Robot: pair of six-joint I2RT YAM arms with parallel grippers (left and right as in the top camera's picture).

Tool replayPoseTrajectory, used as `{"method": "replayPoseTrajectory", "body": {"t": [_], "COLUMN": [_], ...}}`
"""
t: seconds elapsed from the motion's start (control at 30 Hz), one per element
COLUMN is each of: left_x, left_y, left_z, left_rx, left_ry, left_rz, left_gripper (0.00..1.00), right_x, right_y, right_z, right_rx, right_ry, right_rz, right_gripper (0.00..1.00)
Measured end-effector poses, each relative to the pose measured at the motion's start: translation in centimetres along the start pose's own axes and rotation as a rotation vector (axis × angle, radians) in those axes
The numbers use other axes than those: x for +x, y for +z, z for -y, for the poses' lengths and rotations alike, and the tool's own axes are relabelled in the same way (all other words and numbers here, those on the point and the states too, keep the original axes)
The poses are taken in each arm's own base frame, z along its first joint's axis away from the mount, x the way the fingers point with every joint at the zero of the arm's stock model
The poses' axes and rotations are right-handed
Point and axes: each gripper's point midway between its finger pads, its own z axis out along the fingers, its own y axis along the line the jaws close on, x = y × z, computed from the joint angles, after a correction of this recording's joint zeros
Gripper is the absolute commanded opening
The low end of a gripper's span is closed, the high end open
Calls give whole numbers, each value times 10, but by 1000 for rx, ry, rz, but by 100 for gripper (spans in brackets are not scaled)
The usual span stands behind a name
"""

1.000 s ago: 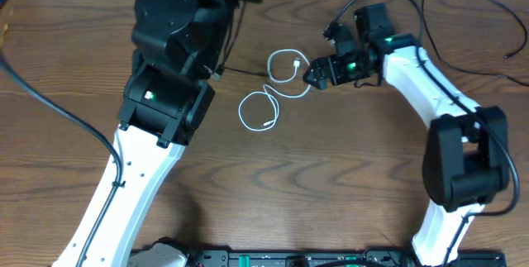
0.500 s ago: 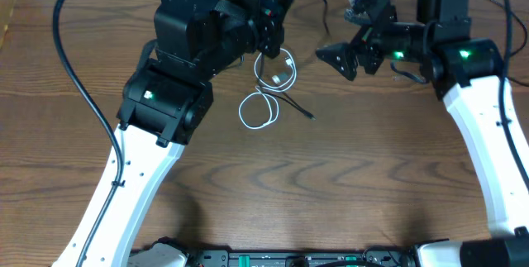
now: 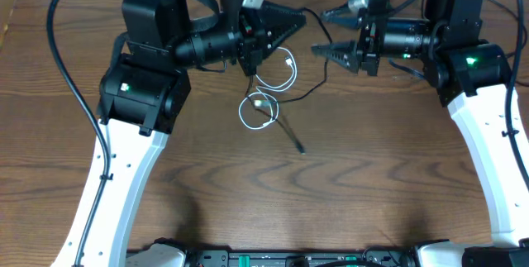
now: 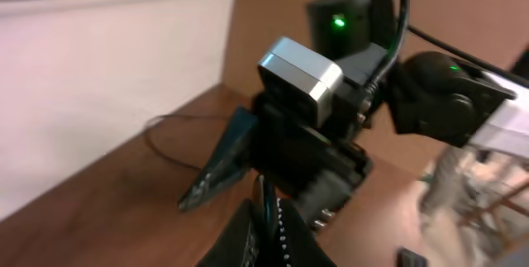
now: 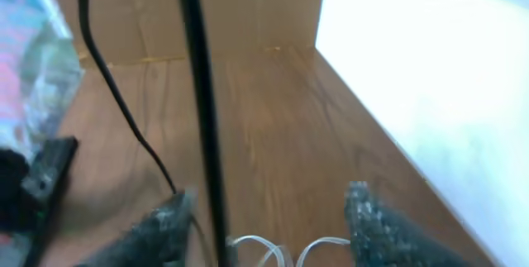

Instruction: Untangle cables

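Moved: since the earlier overhead views, the right jaws have lifted off the white loops and drawn back to the far right. The left jaws have swung round to face them, and the free plug of the black cable (image 3: 288, 130) has slid nearer across the worktop (image 3: 347, 184).
Left jaws: closed tight, raised at the far centre above the loops. The left wrist view shows a thin dark strand rising from between the tips, so we take them to be pinching the black cable.
Right jaws: part-way apart, raised to the far right of the loops and facing left. A black strand crosses the gap between the fingers (image 5: 165, 226); we cannot tell whether it touches either.
White cable (image 3: 290, 69): lies in two joined loops at mid-worktop, one loop near and left of the other.
Black cable: crosses the white loops and trails out to the near right, its plug lying free.
Step in hand: we judge it to be drawing the black cable out of the white loops, and it is not yet clear of them.
Next move: it calls for the right jaws to close on the black cable and the left jaws to let go, minding that the plug does not snag the white cable.
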Motion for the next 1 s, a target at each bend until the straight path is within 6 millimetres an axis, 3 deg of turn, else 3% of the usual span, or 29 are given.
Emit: {"method": "replayPoseTrajectory", "body": {"t": [0.13,0.23,0.3,0.4,0.43,0.57,0.7,0.87,0.9,0.97,1.0], "left_x": [6,10,11,12,12,12,12,12,12,12,13], "left_y": [5,8,9,10,10,10,10,10,10,10,10], "left_z": [-2,-5,-6,-7,-7,-10,-13,-14,-16,-17,-17], "left_rx": [33,45,48,47,46,30,13,4,-3,-11,-13], "left_ry": [-21,-35,-39,-38,-41,-45,-48,-52,-52,-53,-57], "left_rz": [-17,-26,-29,-30,-31,-30,-28,-28,-27,-27,-30], "left_gripper": [8,8,8,34,39,67,73,78,79,83,84], "right_x": [-6,-10,-13,-15,-16,-28,-34,-42,-39,-25,-22], "right_y": [3,3,3,2,2,-15,-58,-151,-166,-214,-223], "right_z": [-3,-2,0,11,18,56,99,145,151,164,167], "right_rx": [-16,-14,-5,50,85,270,458,747,797,956,990], "right_ry": [4,9,23,75,98,180,295,398,417,473,483], "right_rz": [20,31,38,38,38,88,155,223,224,225,224], "right_gripper": [25,7,1,1,1,1,1,1,1,1,1]}}
